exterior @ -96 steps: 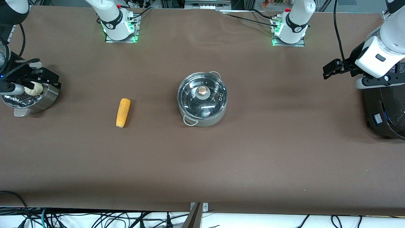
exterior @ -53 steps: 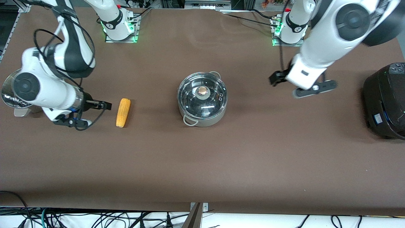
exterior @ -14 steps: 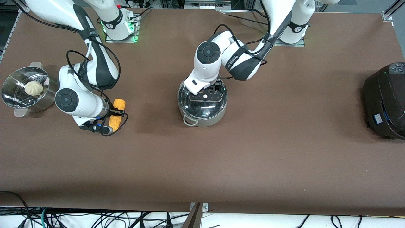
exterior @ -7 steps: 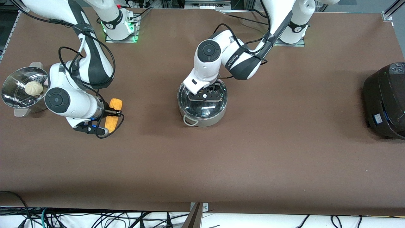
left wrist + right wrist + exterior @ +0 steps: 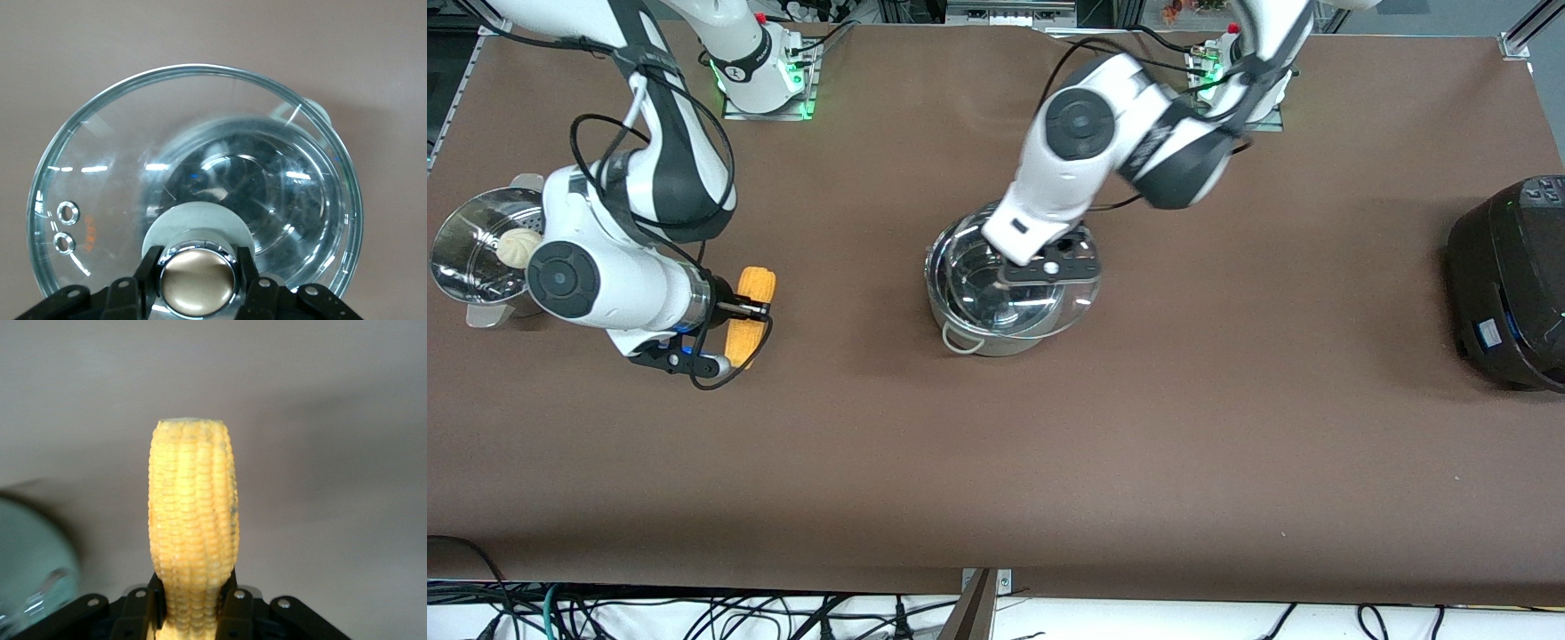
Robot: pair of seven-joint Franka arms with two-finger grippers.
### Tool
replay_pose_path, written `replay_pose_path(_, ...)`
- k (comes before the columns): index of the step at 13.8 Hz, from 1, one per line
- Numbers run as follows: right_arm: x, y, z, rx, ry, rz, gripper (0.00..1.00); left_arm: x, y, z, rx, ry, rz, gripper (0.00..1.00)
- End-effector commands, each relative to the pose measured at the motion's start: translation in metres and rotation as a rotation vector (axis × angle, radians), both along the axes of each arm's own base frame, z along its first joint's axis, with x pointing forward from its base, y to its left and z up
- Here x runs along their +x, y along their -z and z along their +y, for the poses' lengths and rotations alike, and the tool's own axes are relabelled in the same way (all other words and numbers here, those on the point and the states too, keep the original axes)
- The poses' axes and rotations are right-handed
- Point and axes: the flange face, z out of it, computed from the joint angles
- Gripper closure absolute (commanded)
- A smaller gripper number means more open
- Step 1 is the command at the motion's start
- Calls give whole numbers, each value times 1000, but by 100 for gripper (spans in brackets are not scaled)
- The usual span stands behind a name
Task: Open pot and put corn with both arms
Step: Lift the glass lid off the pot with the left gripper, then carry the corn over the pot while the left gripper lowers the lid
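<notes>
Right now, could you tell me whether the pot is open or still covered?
Partly open: the left gripper holds the glass lid by its knob, raised and shifted off centre over the pot, whose rim shows uncovered.

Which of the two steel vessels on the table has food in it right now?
The perforated steamer at the right arm's end of the table: a white bun sits inside. The pot at mid-table holds nothing.

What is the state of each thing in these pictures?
pot: open, nothing inside.
glass lid: lifted, partly over the pot.
left gripper: shut on the lid's knob.
corn: held off the table.
right gripper: shut on the corn.
steamer: open, bun inside.
</notes>
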Motion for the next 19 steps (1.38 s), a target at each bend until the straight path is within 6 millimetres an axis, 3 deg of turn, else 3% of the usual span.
replay_pose_path(1, -7, -22, 45, 80, -2, 16, 100, 5, -30, 96, -5, 114, 0, 100)
replay_pose_path(3, -24, -25, 101, 91, 10, 16, 100, 12, -3, 170, 14, 214, 29, 100)
replay_pose_path(5, -39, -27, 153, 92, 33, -19, 100, 22, 24, 233, 39, 208, 64, 100)
replay_pose_path(8, -76, -12, 233, 108, -34, -38, 100, 21, 81, 301, 31, 261, 42, 100)
replay_pose_path(10, -98, 18, 276, 99, -56, -26, 100, 7, 132, 331, 37, 276, -7, 100)
replay_pose_path(13, -114, 67, 307, 87, -92, -8, 100, -17, 199, 350, 47, 280, -40, 100)
replay_pose_path(16, -119, 103, 319, 82, -99, -2, 100, -23, 228, 350, 46, 280, -5, 100)
replay_pose_path(18, -127, 126, 329, 69, -124, 1, 100, -23, 230, 350, 46, 282, -3, 69)
replay_pose_path(19, -127, 134, 328, 63, -124, 8, 100, -24, 231, 351, 47, 282, -2, 47)
